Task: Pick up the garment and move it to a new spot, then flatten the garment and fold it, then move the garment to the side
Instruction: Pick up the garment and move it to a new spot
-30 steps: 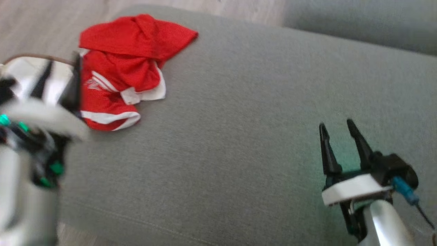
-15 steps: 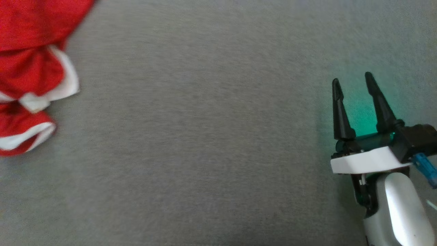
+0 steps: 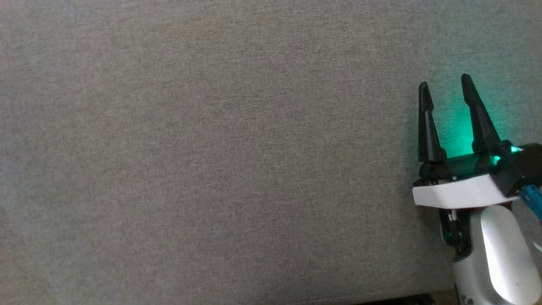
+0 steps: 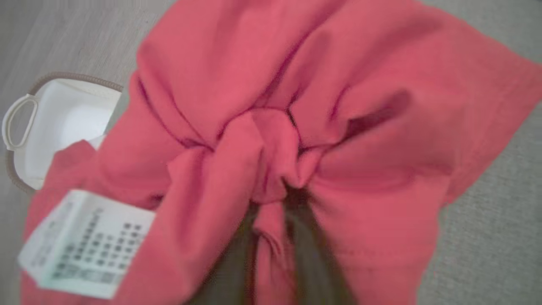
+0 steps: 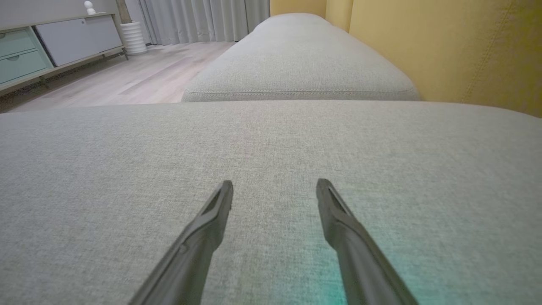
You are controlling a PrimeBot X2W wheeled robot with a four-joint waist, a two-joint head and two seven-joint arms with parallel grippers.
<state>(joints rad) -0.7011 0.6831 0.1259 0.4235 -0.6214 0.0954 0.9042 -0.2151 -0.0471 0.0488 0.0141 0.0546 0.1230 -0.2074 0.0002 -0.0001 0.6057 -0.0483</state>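
The red garment [image 4: 262,106] is bunched up close in the left wrist view, with a white care label [image 4: 89,241] hanging at its lower left. My left gripper [image 4: 275,199] is shut on a pinched fold of the garment, and its dark fingers are blurred and half buried in cloth. My right gripper [image 3: 444,82] hovers open low over the grey sofa cushion [image 3: 211,148] at the right of the head view. In the right wrist view my right gripper [image 5: 274,186] has nothing between its spread fingers.
A white basket [image 4: 63,123] with a handle sits on the floor beyond the garment. A second grey cushion [image 5: 296,63] lies ahead of the right gripper, a yellow backrest [image 5: 444,42] to its right, and wooden floor [image 5: 127,76] and a cabinet [image 5: 42,46] to its left.
The head camera has swung to the right, so the garment and the left arm have slid out of its picture. The right gripper stays open over the cushion.
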